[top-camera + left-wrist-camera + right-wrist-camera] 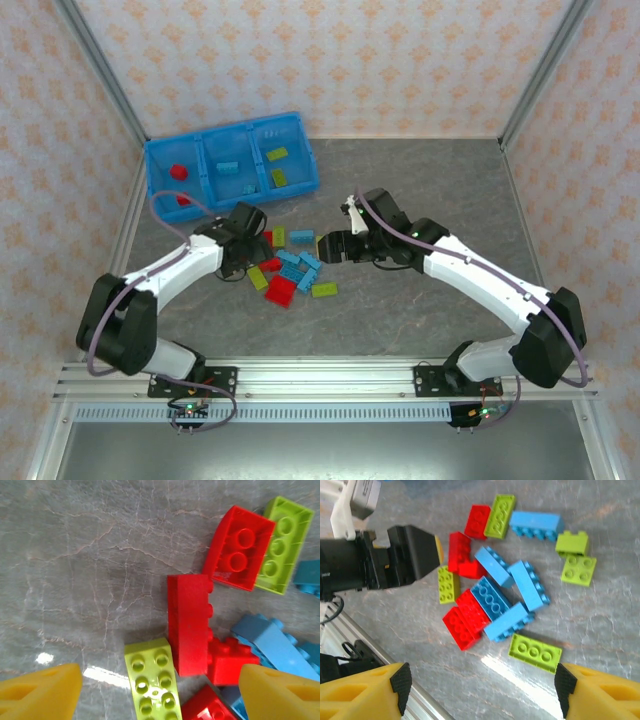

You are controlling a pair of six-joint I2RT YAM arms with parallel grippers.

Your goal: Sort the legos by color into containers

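readable text: I find none | legos (492, 600): studs too small and blurred for me to read any mark | blue tray (203, 160): I can make out no letter or number on it

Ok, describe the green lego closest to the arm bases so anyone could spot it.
Find the lego pile in the middle of the grey table. At its near right edge lies a yellow-green brick, beside light blue ones, showing one row of three rings.
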